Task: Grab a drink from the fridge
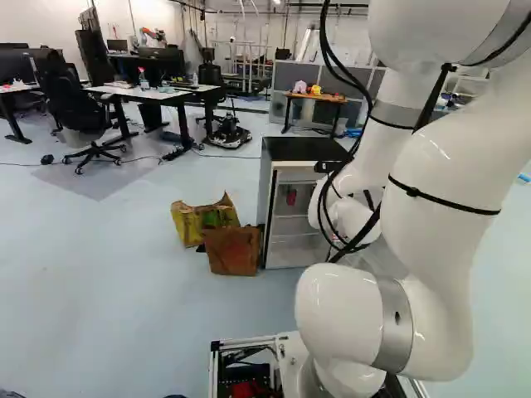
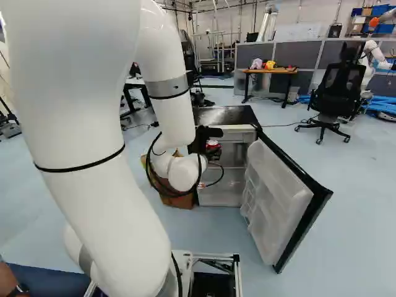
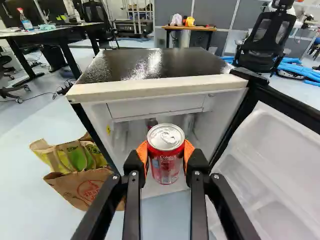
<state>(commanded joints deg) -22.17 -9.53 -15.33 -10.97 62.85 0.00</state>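
Right now, your gripper: the black gripper [image 2: 204, 136] has its fingers clamped on a can, with the orange pads [image 3: 142, 151] pressing it from opposite sides.
Drink: the red can [image 3: 166, 160] with the silver lid sits between your fingers, looking upright, lined up with the fridge opening and below its top edge. You cannot tell from these views whether it is just inside or just outside that opening.
Fridge: the small fridge [image 3: 160, 88] has a black top and white insides, and faces your arm.
Door: the fridge door [image 2: 284, 198] stands wide open, its pale shelves showing at the right of the right base view.
Inside: you can see a dark red item [image 3: 151, 122] behind your can, partly hidden by it; what it is, you cannot tell.
Arm: your white arm [image 2: 170, 105] reaches ahead to the fridge front, with black cables looping by its wrist.
Bags: a yellow and green bag [image 1: 189, 222] and a brown paper bag [image 1: 233, 251] are on the floor beside the fridge, on the side away from the open door; in the left base view the brown one overlaps the other.
Behind: a small wooden table [image 2: 272, 71] carries pink and yellow items by grey partitions.
Far right of the right base view: a black office chair [image 2: 337, 86] is near blue hoses [image 2: 382, 105] and another robot [image 2: 371, 54].
Far left of the left base view: desks and a second black chair [image 1: 79, 104].
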